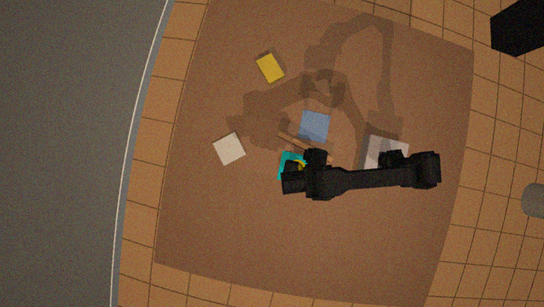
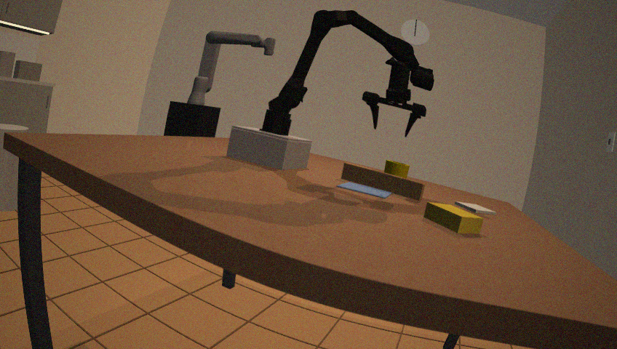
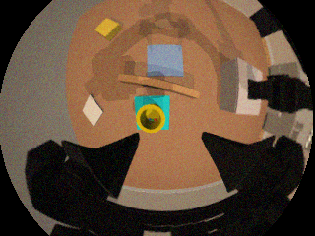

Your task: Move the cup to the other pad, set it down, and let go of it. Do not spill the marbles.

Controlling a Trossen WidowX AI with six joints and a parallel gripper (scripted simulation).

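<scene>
Cup (image 3: 152,118) on pad (image 3: 163,102); bar (image 3: 157,86) between pads.

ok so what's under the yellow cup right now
The yellow cup stands on the teal pad, whose edges show around its base in the wrist view. The pad's middle is covered by the cup. The open gripper hangs well above, touching nothing.
</scene>
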